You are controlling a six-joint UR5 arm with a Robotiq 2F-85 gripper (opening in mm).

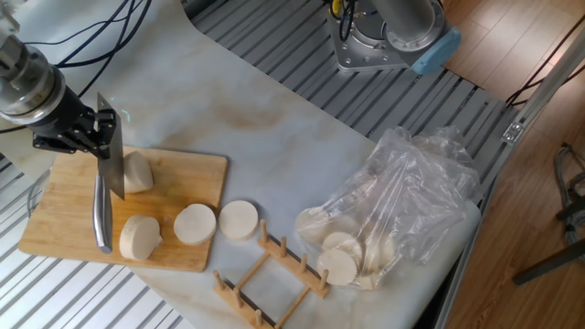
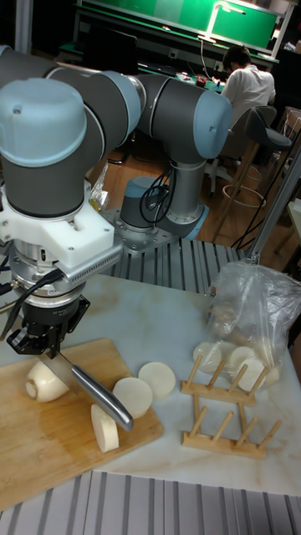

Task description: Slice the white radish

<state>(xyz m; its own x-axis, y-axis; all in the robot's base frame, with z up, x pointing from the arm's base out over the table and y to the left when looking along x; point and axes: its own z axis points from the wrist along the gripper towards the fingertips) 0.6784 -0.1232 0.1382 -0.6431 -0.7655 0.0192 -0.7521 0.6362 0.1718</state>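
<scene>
Knife (in gripper) beside white radish

You are viewing four radish pieces outside the bag: two on the cutting board, two slices straddling or beside its right edge.

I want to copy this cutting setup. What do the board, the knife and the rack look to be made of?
Board: pale wood, likely bamboo, with fine parallel strips and a matte finish.
Knife: shiny grey blade and a mirror-bright handle, so apparently all steel; the claw holds it.
Rack: unpainted light wood, with slim pegs on rails and visible grain.
</scene>
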